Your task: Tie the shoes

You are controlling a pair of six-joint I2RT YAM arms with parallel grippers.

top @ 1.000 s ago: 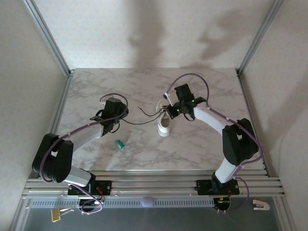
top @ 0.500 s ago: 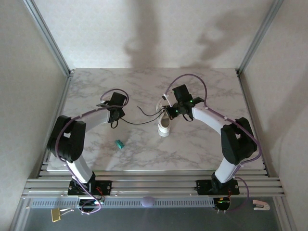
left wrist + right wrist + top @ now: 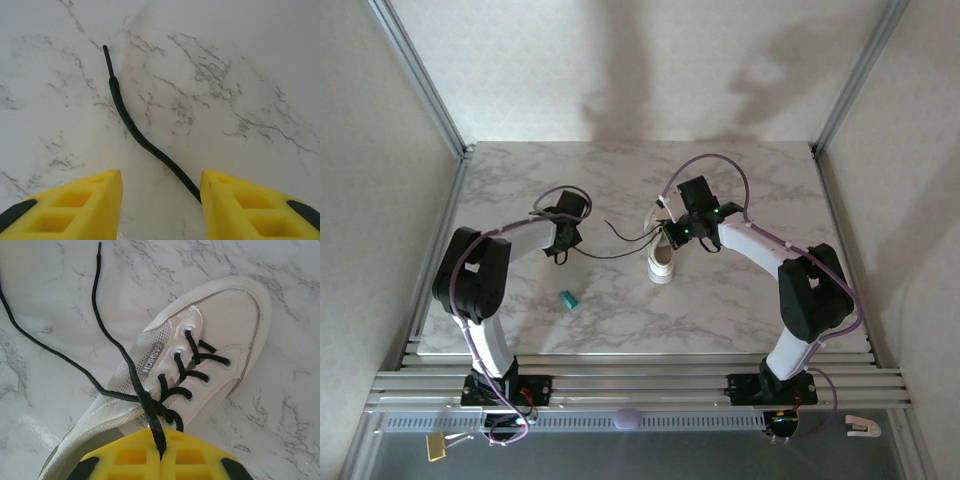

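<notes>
On marble table (image 3: 740, 300), white-walled bay (image 3: 620, 60), R end effector (image 3: 161, 437) pinching lace (image 3: 152, 412), L end effector (image 3: 161, 187) apart.

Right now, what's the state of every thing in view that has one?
sneaker, upright on the table, untied.
laces, threaded through the sneaker, no bow, ends loose on the table.
left hand, open over a loose end of the laces.
right hand, shut on the laces.
teal object, lying on the table, not held.
</notes>
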